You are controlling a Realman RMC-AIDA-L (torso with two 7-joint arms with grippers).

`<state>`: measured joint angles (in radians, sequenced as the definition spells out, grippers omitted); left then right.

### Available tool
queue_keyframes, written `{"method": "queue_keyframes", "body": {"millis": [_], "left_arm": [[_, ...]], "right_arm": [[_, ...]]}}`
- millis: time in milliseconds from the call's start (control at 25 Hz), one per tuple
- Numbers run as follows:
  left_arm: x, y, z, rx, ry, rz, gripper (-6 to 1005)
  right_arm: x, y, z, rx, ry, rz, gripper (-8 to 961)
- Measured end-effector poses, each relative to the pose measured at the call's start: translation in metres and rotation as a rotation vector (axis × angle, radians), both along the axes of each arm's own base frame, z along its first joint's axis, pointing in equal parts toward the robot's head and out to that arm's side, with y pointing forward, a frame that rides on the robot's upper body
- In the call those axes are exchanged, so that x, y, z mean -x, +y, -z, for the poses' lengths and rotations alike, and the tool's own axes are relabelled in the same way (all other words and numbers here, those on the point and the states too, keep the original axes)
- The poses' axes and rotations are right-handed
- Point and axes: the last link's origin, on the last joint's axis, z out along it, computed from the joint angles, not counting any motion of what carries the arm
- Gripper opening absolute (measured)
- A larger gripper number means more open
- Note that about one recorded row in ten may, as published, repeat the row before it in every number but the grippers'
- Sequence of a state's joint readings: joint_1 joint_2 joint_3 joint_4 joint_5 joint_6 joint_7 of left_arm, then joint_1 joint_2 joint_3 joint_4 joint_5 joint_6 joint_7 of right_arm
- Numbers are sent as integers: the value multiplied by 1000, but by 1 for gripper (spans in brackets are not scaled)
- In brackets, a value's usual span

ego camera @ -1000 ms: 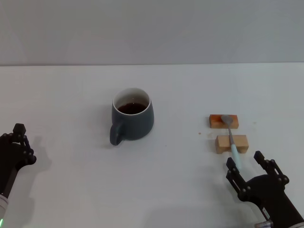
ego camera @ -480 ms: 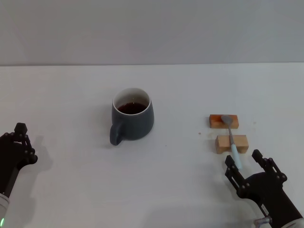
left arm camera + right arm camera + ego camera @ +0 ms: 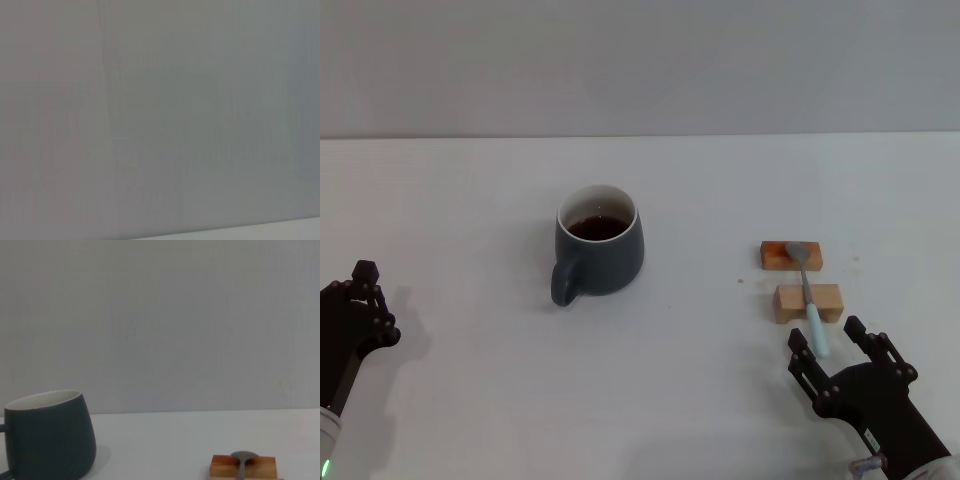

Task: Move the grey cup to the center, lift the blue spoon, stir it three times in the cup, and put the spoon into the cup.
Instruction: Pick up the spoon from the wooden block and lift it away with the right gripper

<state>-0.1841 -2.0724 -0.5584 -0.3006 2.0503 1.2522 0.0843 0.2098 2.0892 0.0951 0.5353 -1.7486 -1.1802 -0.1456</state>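
Low, right gripper (image 3: 832,348) fingers spread around blue spoon (image 3: 811,300) handle.

White table (image 3: 670,400) fills most of head view, matte, evenly lit, soft shadows only. Far edge of table meets plain pale grey wall (image 3: 640,60) in straight horizontal line. Wall bare, uniform; faint vertical seam visible in left wrist view (image 3: 106,100). Same wall behind tabletop in right wrist view.

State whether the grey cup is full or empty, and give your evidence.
Partly full. The grey cup stands upright, and the head view shows dark brown liquid below its white inner rim.
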Motion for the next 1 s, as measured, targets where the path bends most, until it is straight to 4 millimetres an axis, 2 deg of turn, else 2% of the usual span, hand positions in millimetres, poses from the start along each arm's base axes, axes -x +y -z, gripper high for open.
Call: {"method": "queue_keyframes", "body": {"millis": [640, 1000], "left_arm": [[1, 0, -1, -2, 1, -2, -1], [1, 0, -1, -1, 0, -2, -2]], "right_arm": [[1, 1, 0, -5, 5, 3, 714], [-1, 0, -1, -2, 32, 15, 647]]}}
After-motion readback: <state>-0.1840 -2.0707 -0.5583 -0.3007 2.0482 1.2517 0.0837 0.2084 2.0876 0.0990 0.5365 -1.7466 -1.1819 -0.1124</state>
